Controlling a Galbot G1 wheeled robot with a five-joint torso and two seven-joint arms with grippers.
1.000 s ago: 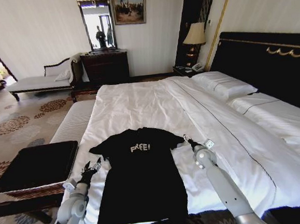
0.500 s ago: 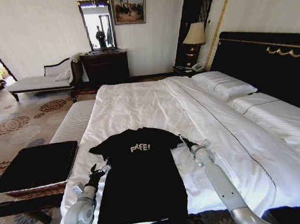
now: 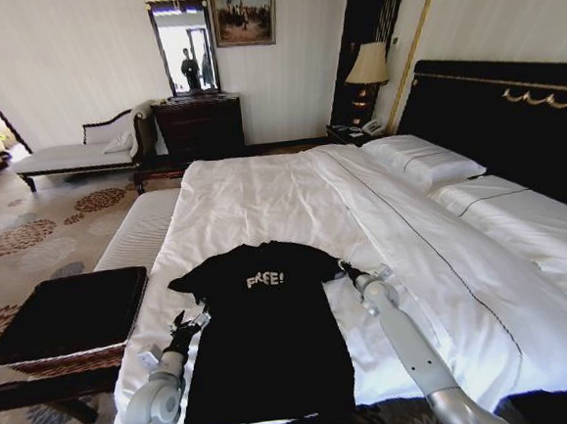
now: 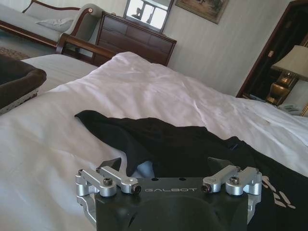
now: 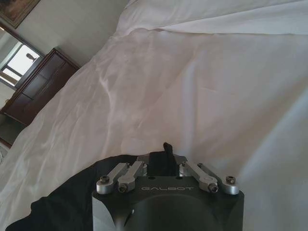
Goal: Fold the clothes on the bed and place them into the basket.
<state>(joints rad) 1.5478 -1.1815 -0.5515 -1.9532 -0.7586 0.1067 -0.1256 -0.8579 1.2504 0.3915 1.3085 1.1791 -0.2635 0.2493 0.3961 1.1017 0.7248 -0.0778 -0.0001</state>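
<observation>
The clothes are one black T-shirt [image 3: 269, 341] with white "FREE" lettering, lying flat and face up on the near part of the bed [image 3: 262, 189]. My left gripper [image 3: 187, 321] hovers at the shirt's left edge just below the sleeve. In the left wrist view it [image 4: 166, 166] is open, with black fabric [image 4: 183, 144] between its spread fingers. My right gripper [image 3: 344, 265] sits at the tip of the right sleeve. In the right wrist view it [image 5: 166, 153] is closing, with the sleeve's edge [image 5: 62, 207] reaching its fingers. The basket [image 3: 66, 313], brown wicker with a black top, stands on a bench left of the bed.
A pale striped bench [image 3: 138, 233] runs along the bed's left side beyond the basket. White pillows [image 3: 427, 166] and the black headboard [image 3: 512, 125] are on the right. A dresser [image 3: 198, 125], a chaise and patterned carpet lie farther back.
My right gripper has slid left onto the sleeve tip. My left gripper has drawn slightly nearer and rightward to the shirt's edge. The shirt lies as before.
</observation>
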